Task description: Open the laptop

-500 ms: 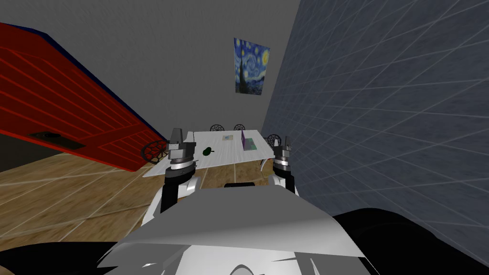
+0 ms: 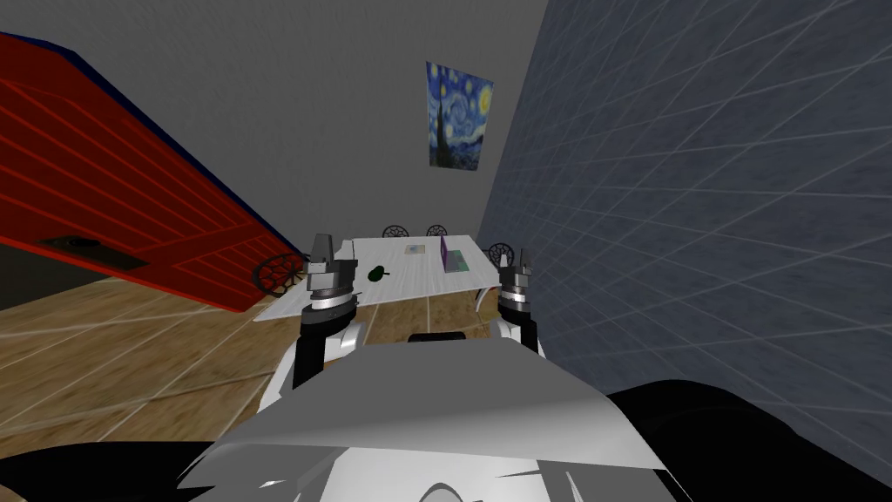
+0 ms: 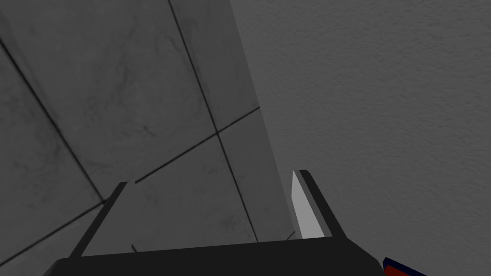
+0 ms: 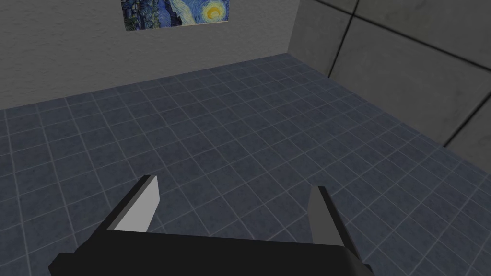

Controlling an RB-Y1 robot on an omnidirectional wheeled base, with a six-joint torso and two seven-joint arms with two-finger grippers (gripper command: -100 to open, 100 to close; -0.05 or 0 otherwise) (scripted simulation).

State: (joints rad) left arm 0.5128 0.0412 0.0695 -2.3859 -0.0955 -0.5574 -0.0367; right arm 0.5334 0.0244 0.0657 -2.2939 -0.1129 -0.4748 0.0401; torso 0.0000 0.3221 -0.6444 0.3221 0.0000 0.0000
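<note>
The laptop (image 2: 453, 259) lies on the far right part of a white table (image 2: 409, 283), well ahead of me. Its purple lid stands up from a greenish base. Both arms are raised in front of my chest, short of the table's near edge. My left gripper (image 2: 324, 247) points upward, and the left wrist view shows the left gripper (image 3: 211, 177) open with nothing between its fingers. My right gripper (image 2: 523, 260) is also upright, and in the right wrist view the right gripper (image 4: 234, 182) stands open and empty.
A dark green object (image 2: 377, 274) and a small flat item (image 2: 415, 250) also lie on the table. Dark wheel-backed chairs (image 2: 277, 274) stand around it. A red door (image 2: 131, 200) runs along the left and a blue-grey tiled wall (image 2: 697, 218) along the right. Wooden floor (image 2: 131, 349) lies between.
The whole head view has shifted slightly, so I have moved a little relative to the table. Both grippers stay open and raised as before.
</note>
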